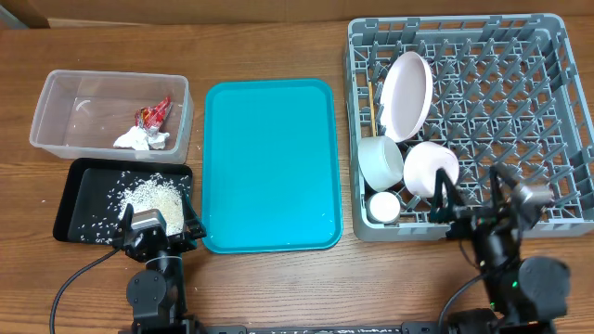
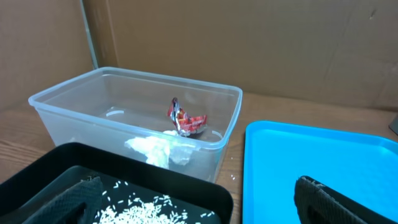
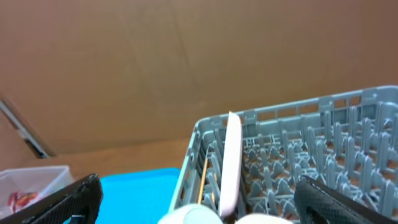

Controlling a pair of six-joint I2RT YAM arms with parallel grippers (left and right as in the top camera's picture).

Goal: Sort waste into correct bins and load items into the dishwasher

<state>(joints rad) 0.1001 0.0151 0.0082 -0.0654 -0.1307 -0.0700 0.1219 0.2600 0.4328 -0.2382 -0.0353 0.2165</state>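
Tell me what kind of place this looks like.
Likely a lab tabletop staged for dish clearing, not a real kitchen: grey dish rack, clear tub and black tray as bins, cardboard backdrop.

Wooden table (brown cardboard wall behind)

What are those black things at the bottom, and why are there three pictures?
Those are a robot's arms. One picture looks down from above the table; the other two come from cameras on the wrists. The left end effector and right end effector are open, holding nothing. On the table: a clear tub with a red wrapper and tissue, a black tray of rice, a teal tray, and a grey rack holding white dishes.
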